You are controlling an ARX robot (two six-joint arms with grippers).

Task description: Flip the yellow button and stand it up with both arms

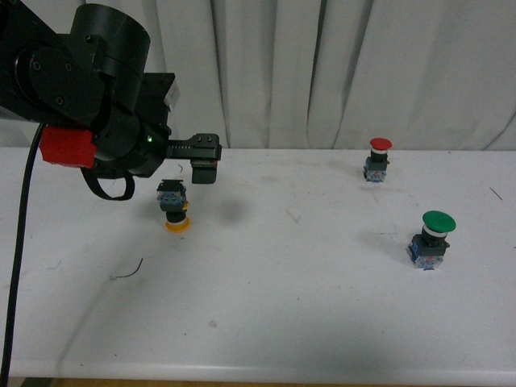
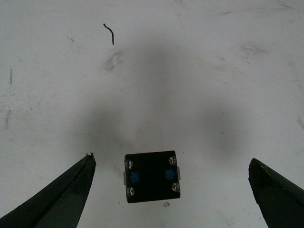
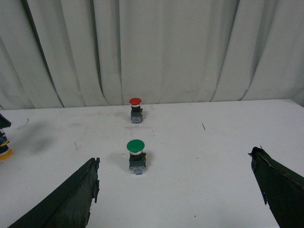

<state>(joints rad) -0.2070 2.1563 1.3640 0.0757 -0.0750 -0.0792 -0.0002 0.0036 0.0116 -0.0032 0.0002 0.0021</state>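
Three buttons sit on the white surface (image 1: 322,306) in the front view. The yellow button (image 1: 173,208) is upside down, with its cap on the surface and its dark block pointing up. The left pincer (image 1: 197,161) hangs just above it and does not touch it. The red button (image 1: 378,159) and the green button (image 1: 432,239) stand well apart from it, over on the right.

In the left wrist view we look down on the yellow button (image 2: 152,176). It sits between the jaws of the left pincer (image 2: 172,160), which are wide apart and hold nothing.

In the right wrist view the right pincer (image 3: 175,156) is also spread wide and empty. The yellow button (image 3: 4,147) peeks in at the edge, far from it.

We think the grab is the step in hand. Next the left pincer needs to go down and squeeze the block on two sides. Then the right pincer must come over to help turn the cap up.
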